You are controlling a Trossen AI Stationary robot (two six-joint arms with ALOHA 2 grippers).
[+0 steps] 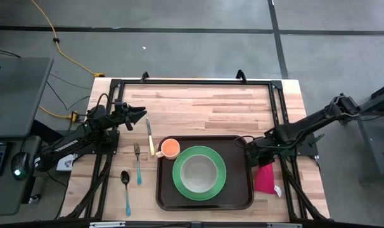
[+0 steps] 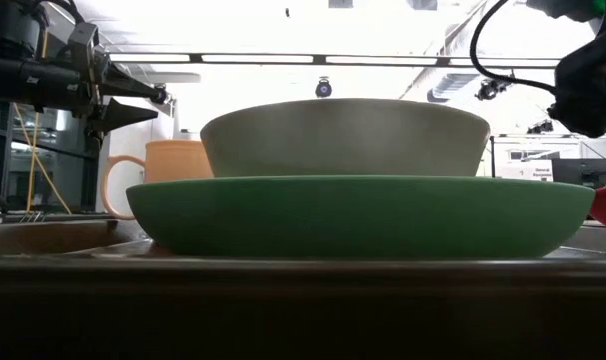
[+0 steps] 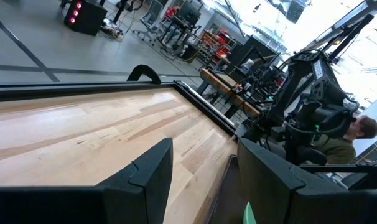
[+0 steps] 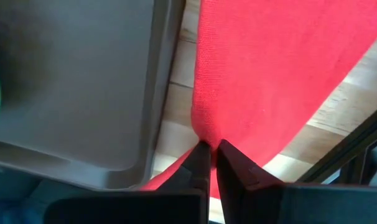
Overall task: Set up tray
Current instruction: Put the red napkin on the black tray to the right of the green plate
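Note:
The dark brown tray [image 1: 243,190] lies at the table's middle near edge. It carries a green plate [image 1: 216,183] with a grey bowl [image 1: 198,172] on it and an orange mug [image 1: 170,148]. The same plate [image 2: 353,215], bowl [image 2: 343,135] and mug [image 2: 173,160] fill the low view. A magenta napkin [image 1: 265,178] lies on the wood just right of the tray. My right gripper [image 1: 258,159] is shut on that napkin [image 4: 269,68], beside the tray's rim [image 4: 157,93]. My left gripper [image 1: 140,114] is open and hovers over bare wood left of the tray, fingers apart [image 3: 201,180]. My right gripper pinches the magenta napkin between its two fingertips [image 4: 201,158], at the end nearer the table's far edge [image 4: 208,134], close to the tray's right rim. The fingers come from above. The cloth puckers at the pinch; its other end [image 1: 268,187] spreads toward the near edge over the wood.
A knife [image 1: 149,136], a fork [image 1: 137,163] and a spoon [image 1: 125,185] lie on the wood left of the tray. A black metal frame [image 1: 192,82] runs around the tabletop. Bare wood stretches across the far half [image 1: 204,104]. A person [image 3: 356,134] sits beyond the table.

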